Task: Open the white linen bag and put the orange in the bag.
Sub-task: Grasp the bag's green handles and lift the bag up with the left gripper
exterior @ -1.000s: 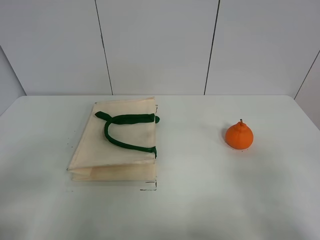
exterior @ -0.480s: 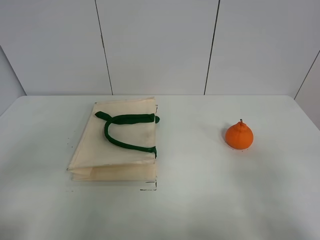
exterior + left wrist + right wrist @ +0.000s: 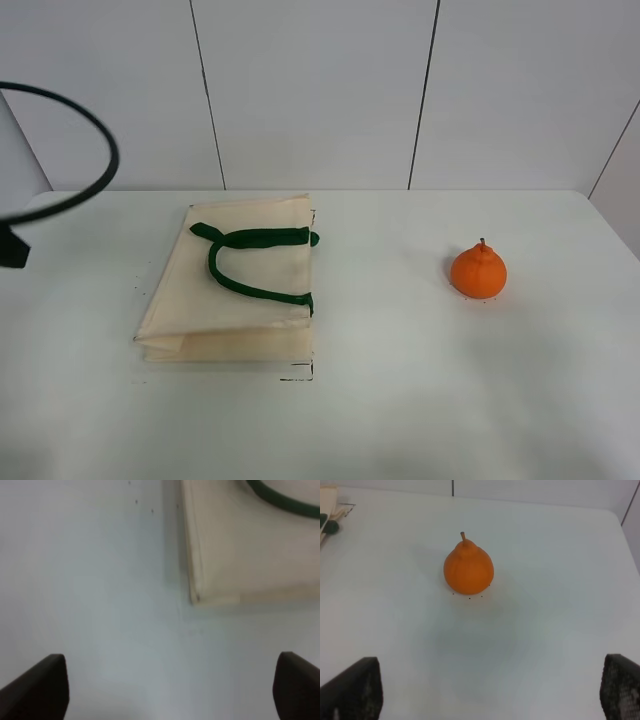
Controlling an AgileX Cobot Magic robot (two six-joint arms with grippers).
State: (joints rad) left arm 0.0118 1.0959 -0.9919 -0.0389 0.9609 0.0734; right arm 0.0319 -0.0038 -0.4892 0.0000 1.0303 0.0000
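Note:
The white linen bag (image 3: pixel 235 285) lies flat and folded on the left half of the table, its dark green handles (image 3: pixel 250 262) resting on top. One corner of it shows in the left wrist view (image 3: pixel 250 555). The orange (image 3: pixel 478 271) stands on the right half, stem up, and shows in the right wrist view (image 3: pixel 468 570). My left gripper (image 3: pixel 170 687) is open above bare table beside the bag's corner. My right gripper (image 3: pixel 485 690) is open, short of the orange with bare table between. Neither gripper shows in the exterior view.
A black cable loop (image 3: pixel 70 160) and a dark part of the left arm (image 3: pixel 12 248) show at the left edge. The white table (image 3: pixel 400 400) ends at the panelled wall behind. Its right edge (image 3: pixel 630 535) runs past the orange.
A black cable loop and a dark part of the left arm have come into the exterior view at the left edge. The bag and the orange have not moved.

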